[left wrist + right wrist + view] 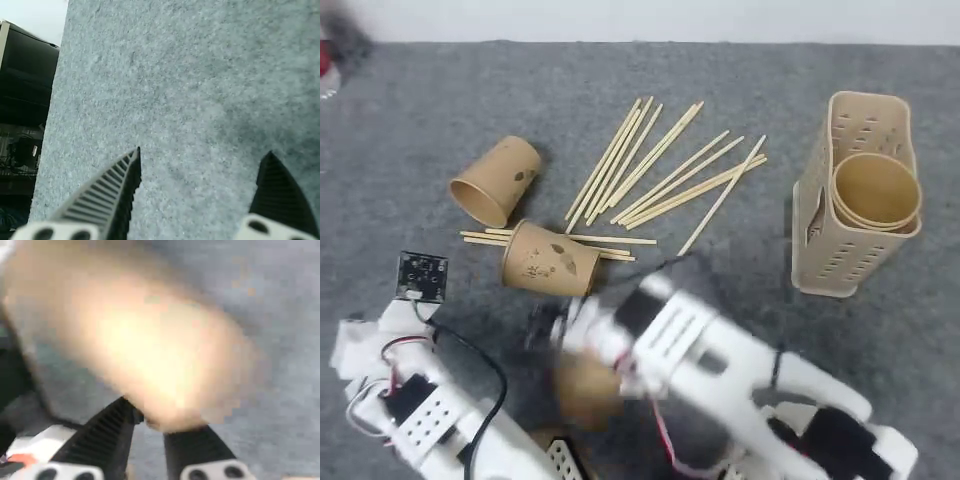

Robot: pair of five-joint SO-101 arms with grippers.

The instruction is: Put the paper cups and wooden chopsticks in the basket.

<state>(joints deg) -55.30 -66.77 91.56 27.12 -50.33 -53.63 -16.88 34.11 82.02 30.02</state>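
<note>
Held paper cup [140,340]: pinched by right gripper [150,422], above the near edge of the tabletop [820,90].
Lying paper cups [497,180]: two, on their sides, beside the wooden chopsticks [660,175].
Basket [820,250]: far right, nested cups [875,190] inside.
Left gripper [204,152]: spread over bare tabletop.
</note>
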